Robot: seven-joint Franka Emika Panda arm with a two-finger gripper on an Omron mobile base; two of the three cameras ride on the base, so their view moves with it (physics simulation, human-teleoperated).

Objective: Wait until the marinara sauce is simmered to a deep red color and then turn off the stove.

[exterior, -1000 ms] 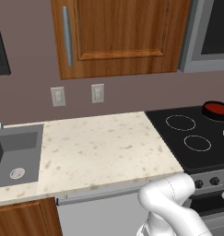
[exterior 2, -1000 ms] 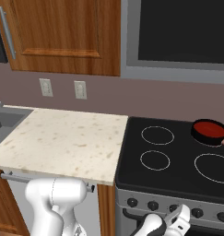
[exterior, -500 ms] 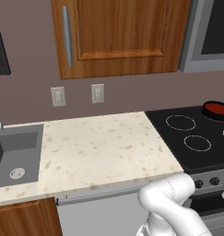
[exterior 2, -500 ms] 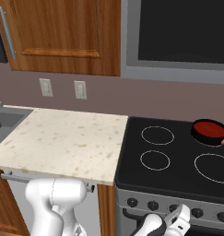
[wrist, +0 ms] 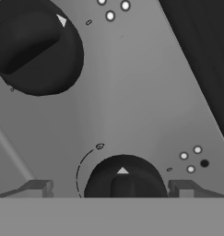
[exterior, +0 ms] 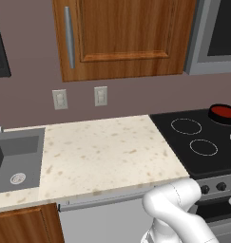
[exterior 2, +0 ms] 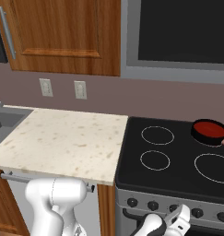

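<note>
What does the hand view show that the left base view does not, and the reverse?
The hand view gives a close look at two dark knobs on the steel-grey front: one knob sits between the gripper fingertips, its white pointer and dial marks readable, and a second knob lies beyond. The left base view takes in the marinara sauce in its black pan, the speckled counter, sink and wall outlets. Both include the stove front.
</note>
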